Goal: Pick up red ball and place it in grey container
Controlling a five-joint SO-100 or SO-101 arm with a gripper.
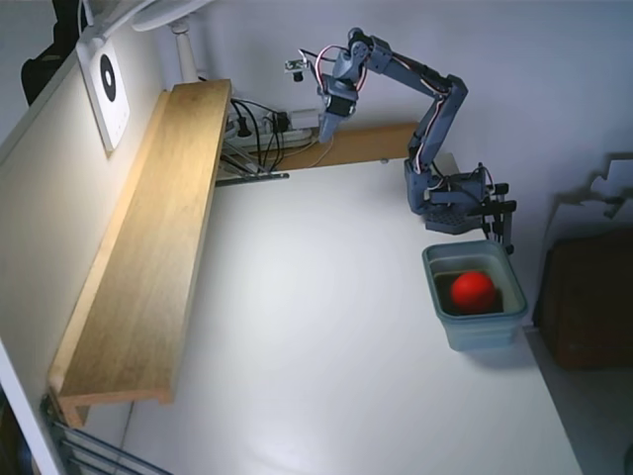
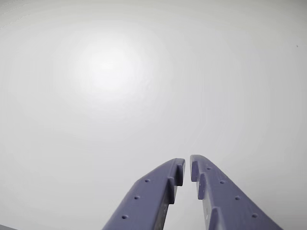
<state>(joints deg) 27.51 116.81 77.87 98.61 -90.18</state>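
Note:
The red ball [image 1: 474,291] lies inside the grey container [image 1: 495,332], which stands at the table's right edge in the fixed view. My gripper [image 1: 324,134] is raised high over the far end of the table, well to the left of the container and far from it. In the wrist view the gripper [image 2: 186,168] shows two blue-grey fingers nearly touching at the tips, shut with nothing between them. Only bare white table shows below it there. The ball and container are out of the wrist view.
A long wooden shelf [image 1: 148,257] runs along the left wall. Cables and a power strip [image 1: 262,129] lie at the far end of the table. The arm's base [image 1: 450,203] is clamped just behind the container. A dark box [image 1: 588,307] stands right of the table.

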